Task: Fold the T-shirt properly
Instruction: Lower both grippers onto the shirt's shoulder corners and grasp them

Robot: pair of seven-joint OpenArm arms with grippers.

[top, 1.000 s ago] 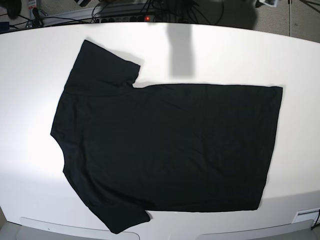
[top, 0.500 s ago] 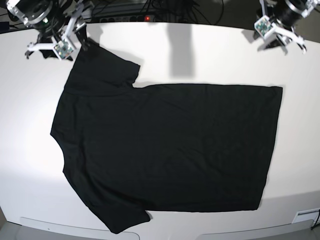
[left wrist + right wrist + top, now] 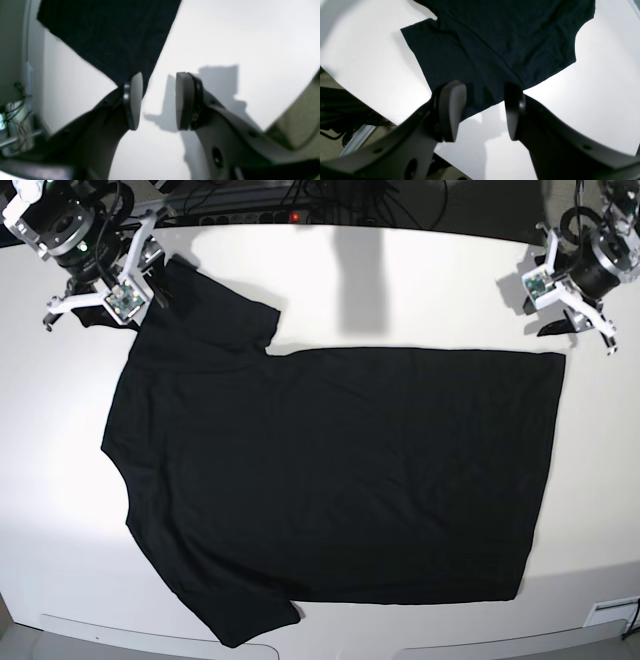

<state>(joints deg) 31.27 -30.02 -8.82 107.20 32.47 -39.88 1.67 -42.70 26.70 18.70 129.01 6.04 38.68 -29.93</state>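
Across the middle of the white bench (image 3: 330, 290) the T-shirt (image 3: 330, 470) is lying spread out flat, sideways in the base view, with its straight hem running down that view's right side and its shoulders and two short sleeves pointing toward that view's left; one sleeve is reaching toward the far left corner of the bench and the other is sitting near the front edge; the cloth is looking smooth, with only faint creases showing in the right wrist view.

Over the far sleeve the right gripper (image 3: 483, 111) is hanging with its jaws standing wide apart and nothing between them; in its own camera the sleeve edge and the shoulder of the T-shirt (image 3: 500, 42) are lying just beyond the fingertips, and bare bench is showing between the pads; whether the fingers are touching the cloth I cannot tell.

Near the far hem corner the left gripper (image 3: 158, 101) is hovering above the bench, jaws parted and empty; its camera is showing the corner of the T-shirt (image 3: 112, 35) ending just beside one pad (image 3: 136, 97), while the other pad is standing over bare white surface and casting a shadow there; cables are lying beyond the bench's far edge.
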